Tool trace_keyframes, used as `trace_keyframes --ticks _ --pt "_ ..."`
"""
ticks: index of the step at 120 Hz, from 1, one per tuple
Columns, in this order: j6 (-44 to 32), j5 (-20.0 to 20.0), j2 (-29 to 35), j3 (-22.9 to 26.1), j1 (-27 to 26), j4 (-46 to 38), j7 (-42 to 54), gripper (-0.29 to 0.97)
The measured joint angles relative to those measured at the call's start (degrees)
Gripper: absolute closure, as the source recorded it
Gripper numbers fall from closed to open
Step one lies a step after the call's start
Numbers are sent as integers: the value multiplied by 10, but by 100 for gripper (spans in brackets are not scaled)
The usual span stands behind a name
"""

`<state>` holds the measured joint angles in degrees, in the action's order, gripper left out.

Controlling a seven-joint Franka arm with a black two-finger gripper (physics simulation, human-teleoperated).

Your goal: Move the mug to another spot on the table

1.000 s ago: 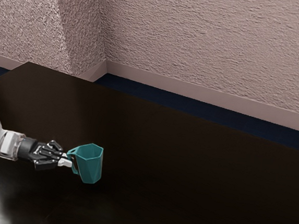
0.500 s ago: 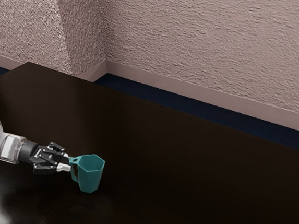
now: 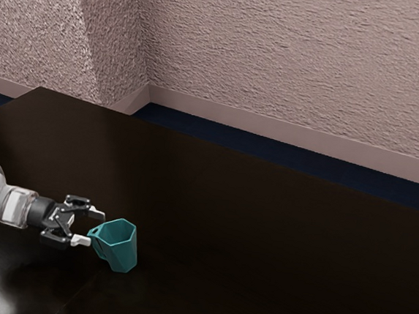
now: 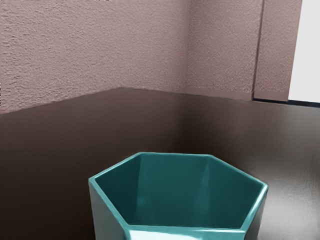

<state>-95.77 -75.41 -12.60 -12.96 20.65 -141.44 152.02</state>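
Standing on the dark table (image 3: 262, 228) at the exterior view's lower left, the teal mug (image 3: 116, 246) sat free; gripper (image 3: 89, 226) fingers were spread apart near its handle, grasping nothing.

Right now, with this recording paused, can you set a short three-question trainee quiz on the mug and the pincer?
1. True or false: the pincer is shut on the teal mug.
2. Multiple choice: seen from above, the mug's rim is A) round, B) six-sided, C) square.
3. Fill in the blank: the mug's handle points toward the ____.

Key: 1) False, the jaws stand open and the mug stands on the dark table. 2) B. 3) pincer.
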Motion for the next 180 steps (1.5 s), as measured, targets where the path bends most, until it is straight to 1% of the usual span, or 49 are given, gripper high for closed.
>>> trace_keyframes --ticks 29,53,61,65,71,80,87,99,107,118,125,133,139,148,153,158,165,180 --pt "2 -1 2 0 0 44 2 2" --pt "-18 1 1 3 -2 124 -18 1" --pt "-45 13 1 25 -3 164 -36 0" --pt "-64 33 1 46 -4 192 -50 0" --pt "-93 72 1 73 -7 227 -76 0" --pt "-136 149 2 106 -9 264 -125 0" --pt "-165 228 2 126 -10 288 -171 0" --pt "-198 394 3 149 -17 329 -269 0" --pt "-210 490 5 159 -20 346 -341 0" --pt "-210 603 21 187 -21 381 -449 0" --pt "-191 657 36 216 -23 410 -523 0" --pt "-162 695 74 241 -28 421 -609 0" --pt "-136 711 115 240 -51 424 -673 0" --pt "-94 725 163 187 -144 431 -763 0" --pt "-72 730 172 159 -197 442 -809 0" --pt "-54 730 173 146 -226 451 -854 0" --pt "-34 729 169 139 -238 465 -911 0" --pt "2 728 165 137 -228 475 -1016 0"
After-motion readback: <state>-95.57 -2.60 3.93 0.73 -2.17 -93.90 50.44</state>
